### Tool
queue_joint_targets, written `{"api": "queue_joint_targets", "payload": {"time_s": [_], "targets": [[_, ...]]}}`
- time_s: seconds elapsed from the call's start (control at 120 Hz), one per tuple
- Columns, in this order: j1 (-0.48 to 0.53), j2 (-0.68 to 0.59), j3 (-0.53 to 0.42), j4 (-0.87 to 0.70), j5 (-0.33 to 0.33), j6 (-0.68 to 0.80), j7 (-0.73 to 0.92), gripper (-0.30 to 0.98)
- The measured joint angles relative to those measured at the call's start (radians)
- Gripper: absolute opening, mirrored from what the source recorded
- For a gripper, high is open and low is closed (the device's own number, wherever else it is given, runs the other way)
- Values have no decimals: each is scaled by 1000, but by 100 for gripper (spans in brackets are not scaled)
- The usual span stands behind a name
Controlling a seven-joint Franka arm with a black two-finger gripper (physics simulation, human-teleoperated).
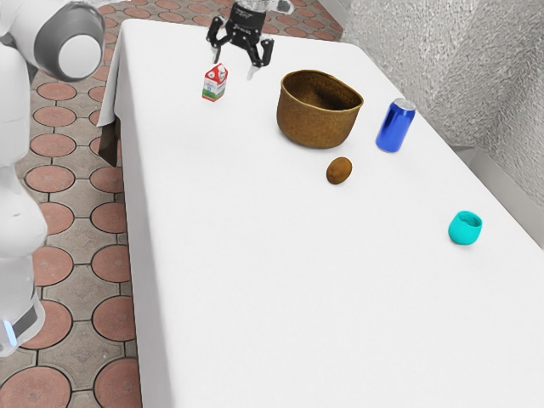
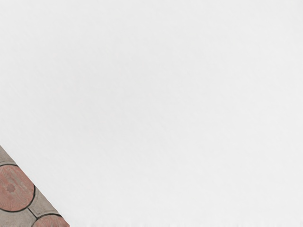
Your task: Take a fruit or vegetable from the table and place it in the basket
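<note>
End effector [image 1: 235, 67] up at the far end of the white tabletop [image 1: 255, 280], and it's open, folks, two fingers standing apart with a gap between them! Close by in the exterior view comes the little red-and-white carton [image 1: 215, 83], upright, though whether a fingertip touches it, I can't tell. Now to the star of the show: the brown, egg-shaped fruit or vegetable [image 1: 339, 171], lying on the tabletop, outside the basket [image 1: 314, 126] and near its base, on the side toward the exterior camera. What a spot! That basket, brown and round-sided, sits upright with its mouth up, between the carton and the blue can [image 1: 393, 129], which stands upright toward the exterior view's right. Farther that way, nearer the camera, there's the turquoise cup [image 1: 465, 229], well apart from the rest. Over to the wrist view, and it's white tabletop with its edge cutting across a corner, reddish round paving on the floor [image 2: 14, 187] beyond
</note>
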Motion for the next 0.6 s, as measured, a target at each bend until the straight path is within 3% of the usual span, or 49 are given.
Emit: {"api": "queue_joint_targets", "payload": {"time_s": [0.217,0.317,0.383,0.45,0.483,0.542,0.6], "targets": [[16,4,5,2,-22,-20,-113,69],[25,-49,-6,89,-21,-32,-153,69],[69,-100,-70,129,-21,-3,-176,69],[114,-29,-148,137,-12,88,-198,69],[69,44,-164,137,1,151,-206,69],[-147,203,-179,141,20,292,-217,68],[-273,314,-186,169,33,420,-226,68]]}}
